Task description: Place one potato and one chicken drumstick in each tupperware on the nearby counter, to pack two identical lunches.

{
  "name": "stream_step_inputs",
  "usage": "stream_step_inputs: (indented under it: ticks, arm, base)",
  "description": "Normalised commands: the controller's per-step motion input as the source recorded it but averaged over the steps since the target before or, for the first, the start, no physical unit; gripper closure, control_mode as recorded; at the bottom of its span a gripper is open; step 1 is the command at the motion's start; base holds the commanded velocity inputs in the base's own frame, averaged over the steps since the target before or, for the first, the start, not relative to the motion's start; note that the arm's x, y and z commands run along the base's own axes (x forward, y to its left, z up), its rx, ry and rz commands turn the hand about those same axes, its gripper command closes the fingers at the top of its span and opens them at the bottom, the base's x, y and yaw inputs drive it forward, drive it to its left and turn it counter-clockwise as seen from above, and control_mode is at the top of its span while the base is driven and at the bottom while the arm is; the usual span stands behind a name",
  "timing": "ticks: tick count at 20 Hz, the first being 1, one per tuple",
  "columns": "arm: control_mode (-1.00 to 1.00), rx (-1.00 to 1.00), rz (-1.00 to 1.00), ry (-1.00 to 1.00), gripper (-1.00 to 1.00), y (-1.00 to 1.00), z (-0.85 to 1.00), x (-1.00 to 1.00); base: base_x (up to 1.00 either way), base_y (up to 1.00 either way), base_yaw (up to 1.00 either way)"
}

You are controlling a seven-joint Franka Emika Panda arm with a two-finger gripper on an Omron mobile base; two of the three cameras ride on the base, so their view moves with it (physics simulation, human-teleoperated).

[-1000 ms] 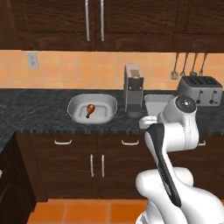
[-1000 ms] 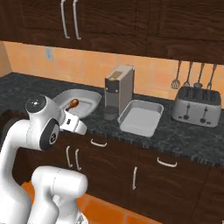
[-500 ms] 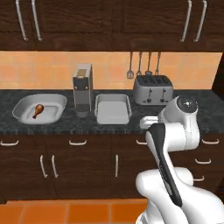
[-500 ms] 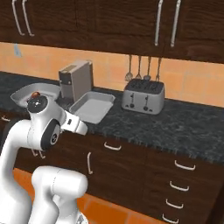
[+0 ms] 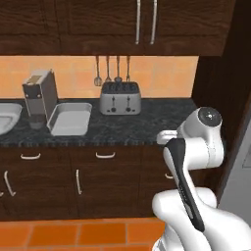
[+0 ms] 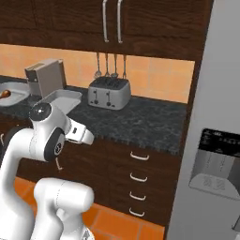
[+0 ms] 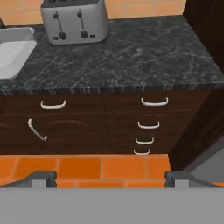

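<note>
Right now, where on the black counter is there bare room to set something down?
The widest bare patch of counter lies between the toaster and the dark tall panel at its right end. A narrower strip runs along the front edge before the toaster. The left is crowded: rectangular tray, grey box appliance, round container.

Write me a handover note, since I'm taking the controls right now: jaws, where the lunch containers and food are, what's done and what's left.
Gripper: jaws open, holding nothing, facing the dark wood cabinet fronts under the black speckled stone counter.
Rectangular light-grey tray container: on the counter between the upright grey appliance and the silver toaster; looks empty.
Rounded light-grey basin container: further left on the counter, with one brown chicken drumstick in it.
Done: one drumstick in the basin.
Left: a potato for the basin, a potato and a drumstick for the tray. The grey refrigerator stands to the right.
</note>
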Motion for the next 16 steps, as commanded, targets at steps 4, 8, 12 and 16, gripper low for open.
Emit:
stream_step_inputs:
  ticks: [4, 8, 12, 16]
  arm:
    - [1.0, 0.0, 0.0, 0.0, -1.0, 0.0, 0.0, 0.0]
    - [1.0, 0.0, 0.0, 0.0, -1.0, 0.0, 0.0, 0.0]
    - [1.0, 0.0, 0.0, 0.0, -1.0, 0.0, 0.0, 0.0]
    - [1.0, 0.0, 0.0, 0.0, -1.0, 0.0, 0.0, 0.0]
  base:
    - [-0.36, -1.0, -0.16]
    - [-0.08, -1.0, -0.11]
    - [-0.04, -1.0, -0.08]
    - [0.0, -1.0, -0.06]
